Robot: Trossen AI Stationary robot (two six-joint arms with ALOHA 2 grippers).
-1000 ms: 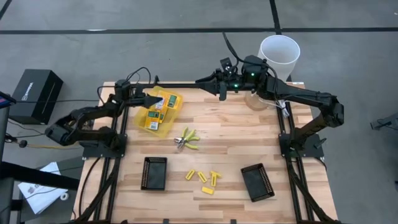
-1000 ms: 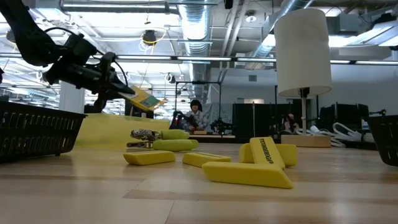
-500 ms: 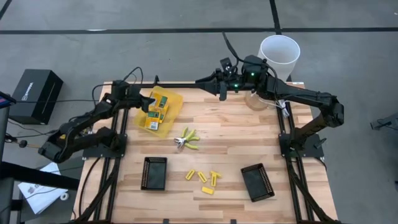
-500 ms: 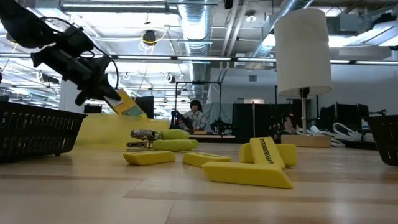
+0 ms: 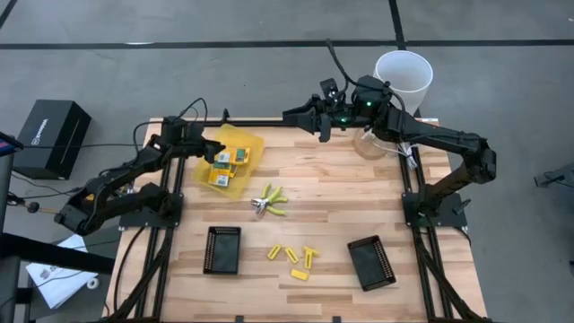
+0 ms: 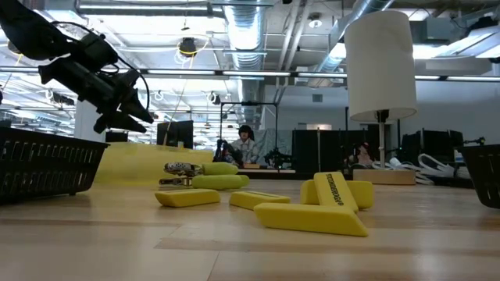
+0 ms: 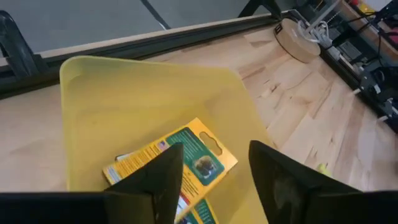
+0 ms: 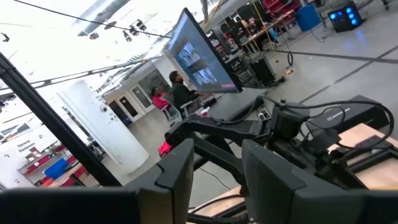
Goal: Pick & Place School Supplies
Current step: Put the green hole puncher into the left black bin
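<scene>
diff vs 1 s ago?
The left claw carried a packet down over the yellow container, then opened and let it go; the packet now lies inside with the others. The right claw, pliers, yellow pieces and black trays stayed put.

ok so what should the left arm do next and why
Probably lift the left end effector clear of the yellow container and head for the plier-like tool. Its fingers are open and empty, the packets lie inside the container, and the tool sits loose on the table.
</scene>
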